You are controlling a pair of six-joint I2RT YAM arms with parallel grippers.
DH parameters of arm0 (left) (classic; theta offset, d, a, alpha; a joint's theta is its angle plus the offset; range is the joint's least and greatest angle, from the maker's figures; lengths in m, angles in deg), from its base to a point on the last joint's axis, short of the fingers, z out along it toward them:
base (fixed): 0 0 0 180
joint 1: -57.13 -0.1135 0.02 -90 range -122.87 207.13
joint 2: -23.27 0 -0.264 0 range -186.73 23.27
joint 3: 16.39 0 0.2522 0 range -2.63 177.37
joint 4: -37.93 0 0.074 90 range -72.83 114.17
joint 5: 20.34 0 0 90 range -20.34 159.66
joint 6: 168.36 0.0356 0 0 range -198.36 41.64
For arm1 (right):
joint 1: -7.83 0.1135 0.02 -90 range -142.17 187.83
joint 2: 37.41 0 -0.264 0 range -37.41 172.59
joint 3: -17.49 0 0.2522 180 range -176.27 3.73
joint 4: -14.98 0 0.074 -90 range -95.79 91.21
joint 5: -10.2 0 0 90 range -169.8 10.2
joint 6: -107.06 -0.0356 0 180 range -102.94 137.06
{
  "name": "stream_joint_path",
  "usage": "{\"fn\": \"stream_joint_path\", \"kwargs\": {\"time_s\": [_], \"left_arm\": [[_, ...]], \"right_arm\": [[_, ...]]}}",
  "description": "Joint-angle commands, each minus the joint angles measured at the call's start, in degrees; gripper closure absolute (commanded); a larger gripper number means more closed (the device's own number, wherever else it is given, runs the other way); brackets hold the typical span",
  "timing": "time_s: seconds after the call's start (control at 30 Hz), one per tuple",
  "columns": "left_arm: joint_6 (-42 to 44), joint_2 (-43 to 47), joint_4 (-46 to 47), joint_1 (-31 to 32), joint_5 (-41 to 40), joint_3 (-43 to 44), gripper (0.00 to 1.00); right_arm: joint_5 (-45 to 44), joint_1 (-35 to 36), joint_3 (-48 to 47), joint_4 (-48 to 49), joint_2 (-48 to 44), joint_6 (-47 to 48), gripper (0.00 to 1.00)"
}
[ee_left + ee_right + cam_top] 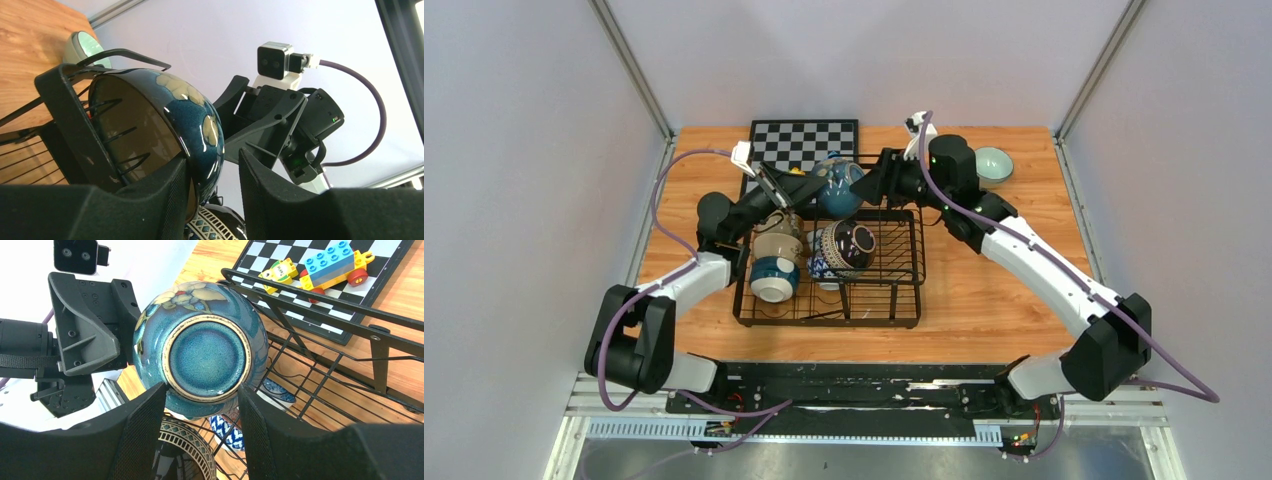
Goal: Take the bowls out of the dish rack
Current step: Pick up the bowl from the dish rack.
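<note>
Top external: dish rack (884, 290) on wooden table (994, 300), seemingly grey walls (514, 150).

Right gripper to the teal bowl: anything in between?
Nothing visible. The teal bowl faces base-first into the right gripper, fingers flanking its foot ring. The left gripper straddles the rim on the far side; the dish rack rail runs beside, not between.
</note>
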Motion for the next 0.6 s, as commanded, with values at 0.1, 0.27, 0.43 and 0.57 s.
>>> {"fn": "stream_joint_path", "kwargs": {"time_s": [0.1, 0.27, 0.43, 0.57], "left_arm": [[-1.0, -0.5, 7.9, 1.9, 2.4, 4.0, 0.62], [-1.4, -1.4, 8.4, 3.0, 2.8, 5.3, 0.64], [-1.6, -1.9, 8.4, 3.7, 2.8, 6.2, 0.71], [-1.6, -2.1, 8.3, 4.2, 2.7, 6.7, 0.74]], "right_arm": [[1.0, -0.1, 2.3, 2.1, 0.4, -0.8, 0.43], [1.3, -0.3, 2.8, 3.9, 0.1, -0.9, 0.43], [1.3, -0.6, 3.5, 4.3, -0.4, -1.0, 0.43], [1.4, -0.7, 3.9, 4.4, -0.7, -1.1, 0.43]]}}
